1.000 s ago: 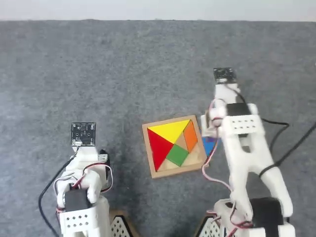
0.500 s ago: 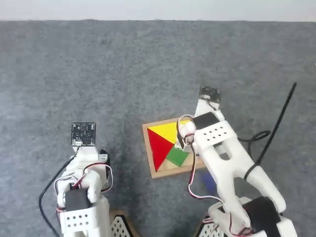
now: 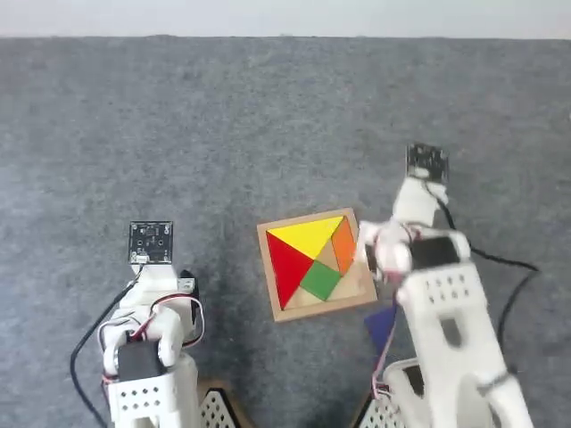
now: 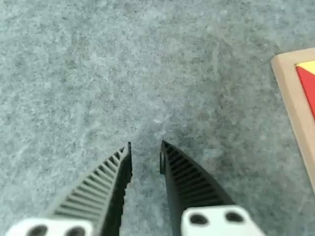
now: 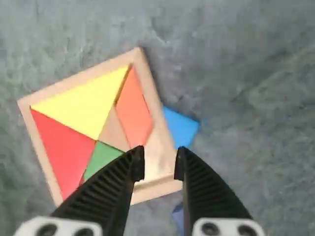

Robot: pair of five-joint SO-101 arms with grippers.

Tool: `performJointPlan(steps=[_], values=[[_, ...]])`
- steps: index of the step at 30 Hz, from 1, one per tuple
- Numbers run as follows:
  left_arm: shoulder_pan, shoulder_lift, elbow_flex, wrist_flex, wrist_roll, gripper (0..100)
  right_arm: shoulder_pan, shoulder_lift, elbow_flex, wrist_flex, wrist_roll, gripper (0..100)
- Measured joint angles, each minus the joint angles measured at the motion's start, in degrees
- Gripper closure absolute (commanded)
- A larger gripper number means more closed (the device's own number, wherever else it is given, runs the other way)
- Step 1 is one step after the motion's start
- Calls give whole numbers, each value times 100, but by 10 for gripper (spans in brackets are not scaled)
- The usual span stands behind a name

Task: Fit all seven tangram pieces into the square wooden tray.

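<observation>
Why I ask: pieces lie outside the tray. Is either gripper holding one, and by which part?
Nothing is held: the left gripper is open over carpet, the right gripper open and empty above the tray.

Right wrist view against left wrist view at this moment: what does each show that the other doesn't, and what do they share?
Right wrist view: the right gripper, open over the wooden tray, plus the orange piece, the green piece and a blue piece lying on the grey carpet just outside the tray. Left wrist view: the left gripper, open over bare carpet. Shared: the tray, the red piece, the yellow piece and the carpet.
</observation>
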Motion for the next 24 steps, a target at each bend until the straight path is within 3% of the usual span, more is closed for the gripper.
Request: performJointPlan(steps=[7, 16, 24], values=[[0, 0, 0, 0, 0, 907, -35, -598, 651, 211, 598, 893], [0, 0, 0, 0, 0, 907, 18, 571, 519, 1336, 1916, 898], [0, 0, 0, 0, 0, 907, 79, 1240, 519, 1389, 2725, 895]])
